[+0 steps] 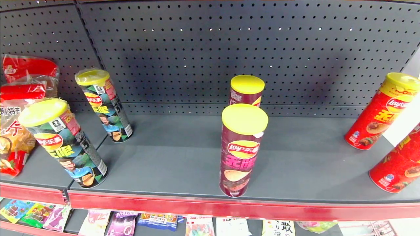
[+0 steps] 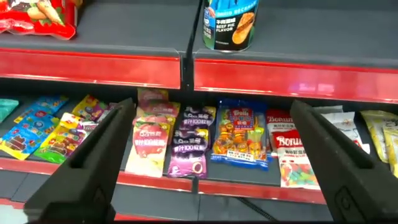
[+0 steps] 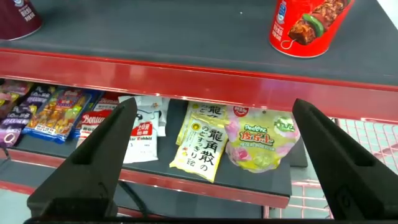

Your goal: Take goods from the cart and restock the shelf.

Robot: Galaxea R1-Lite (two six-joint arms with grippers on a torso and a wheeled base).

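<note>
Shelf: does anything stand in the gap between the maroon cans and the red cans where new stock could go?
Nothing visible does: the shelf is bare between the front maroon can and the front red can.

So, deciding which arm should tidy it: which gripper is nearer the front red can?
Right. The right gripper, open, sits below and in front of the front red can; the left gripper, also open, is farther left, below the dark patterned can.
</note>
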